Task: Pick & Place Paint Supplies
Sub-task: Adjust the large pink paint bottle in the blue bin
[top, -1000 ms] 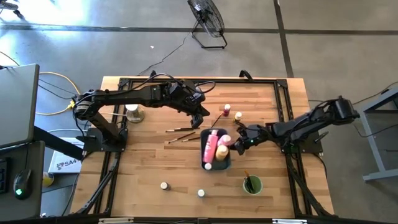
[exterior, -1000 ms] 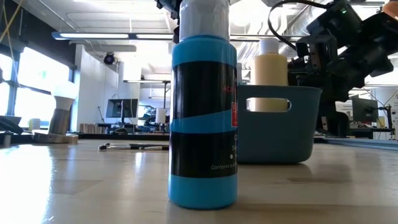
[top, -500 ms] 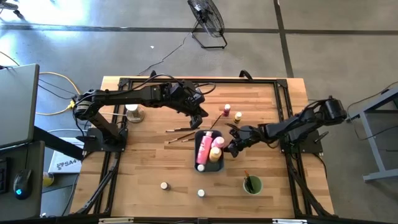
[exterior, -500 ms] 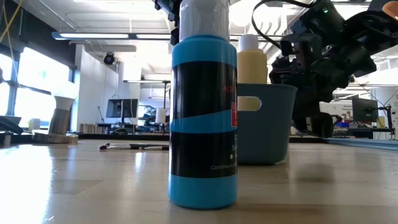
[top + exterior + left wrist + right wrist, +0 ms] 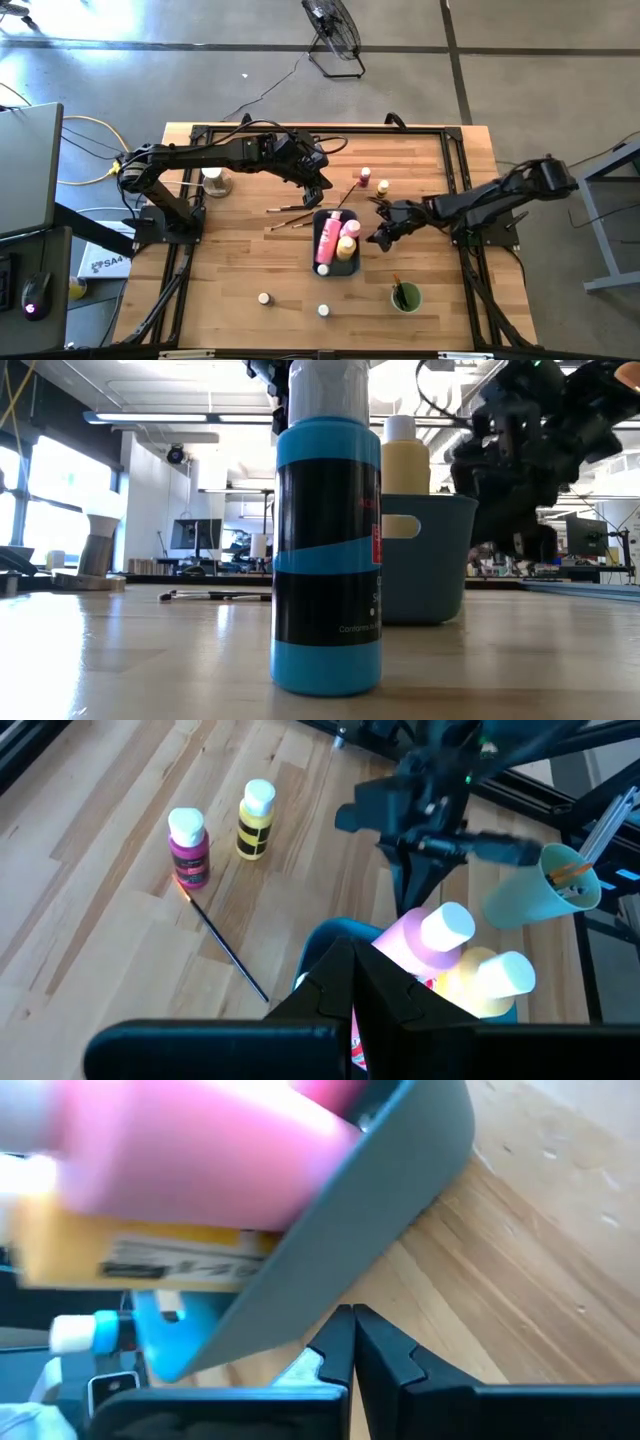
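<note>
The blue-grey tray (image 5: 352,266) stands mid-table with a pink squeeze bottle (image 5: 326,238) and a yellow one (image 5: 347,242) inside. My right gripper (image 5: 376,239) is shut just off the tray's right wall (image 5: 400,1170), a strip of wood between them in the high view. My left gripper (image 5: 322,190) hovers shut and holds nothing over the tray's far end (image 5: 330,935). Two small bottles, pink (image 5: 188,845) and yellow-black (image 5: 257,818), stand beyond it, a brush (image 5: 225,945) lying beside them. Three more brushes (image 5: 290,215) lie left of the tray.
A green cup (image 5: 405,297) holding brushes stands near the front, right of centre. Two pale-capped jars (image 5: 263,298) (image 5: 322,311) stand near the front edge; one is the blue bottle (image 5: 325,550) filling the low view. A white-topped stand (image 5: 213,180) sits at the far left.
My right gripper went toward the table's left with shut fingers against the tray, sliding it left. The gripper then drew back right and rose a little. The bottles stayed in the tray.
</note>
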